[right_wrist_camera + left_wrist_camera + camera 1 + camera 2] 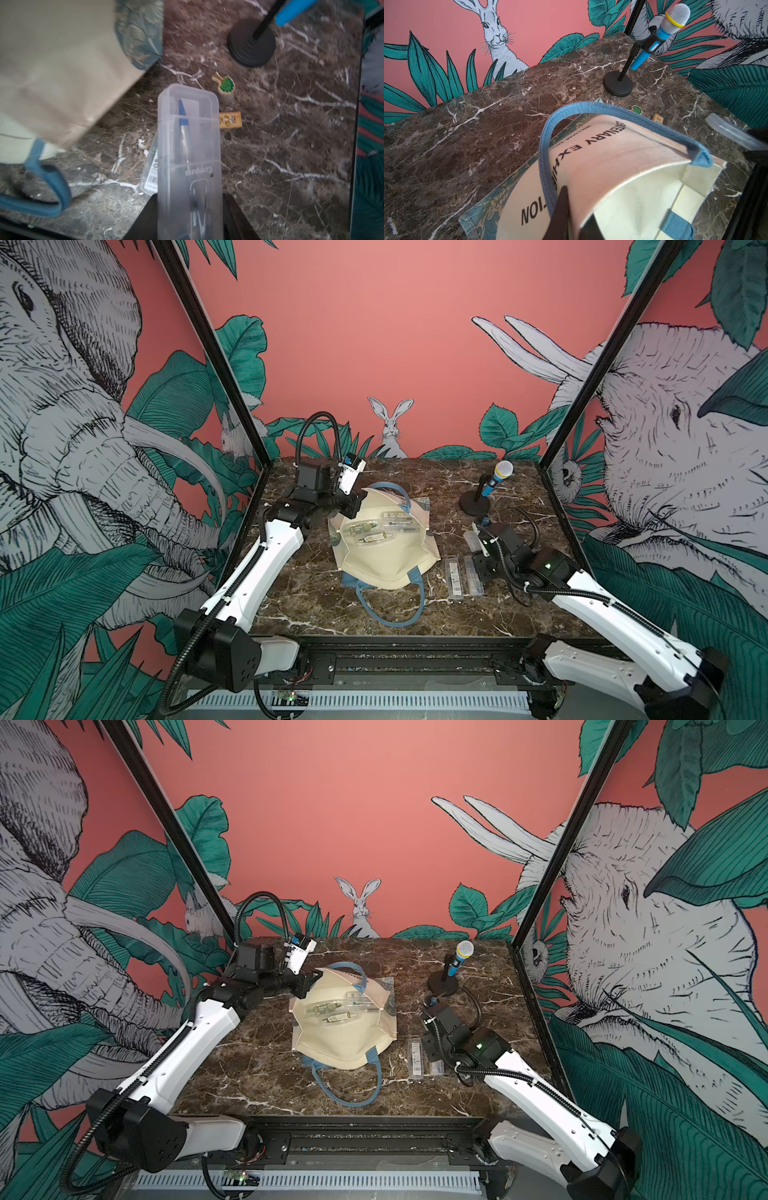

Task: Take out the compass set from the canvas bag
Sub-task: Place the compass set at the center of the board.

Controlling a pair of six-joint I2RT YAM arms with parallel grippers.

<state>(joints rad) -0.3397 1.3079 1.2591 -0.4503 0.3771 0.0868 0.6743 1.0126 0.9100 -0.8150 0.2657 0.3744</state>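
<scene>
The canvas bag [386,568] lies open, compass set [189,145] outside.

Desk [299,593]: dark brown marble with white veins.
Centre: canvas bag [386,564] held open there, one blue handle looped toward the near edge.
Far right: round black base of the microphone stand [473,504].
Right side: labelled clear case [454,577], second clear case [473,585] just beside it.
Between bag and stand: wooden tree piece [226,84] and small wooden block [230,120], near each other, not touching.

The canvas bag [386,560] is at the centre of the counter [299,597], its rim held up by the left claw, boxed sets [365,531] inside its open mouth. Right of it, two cases [454,576] on the counter; behind these, a compass set [189,145] in the right claw [190,207]; farther back, a microphone stand [476,504].
</scene>
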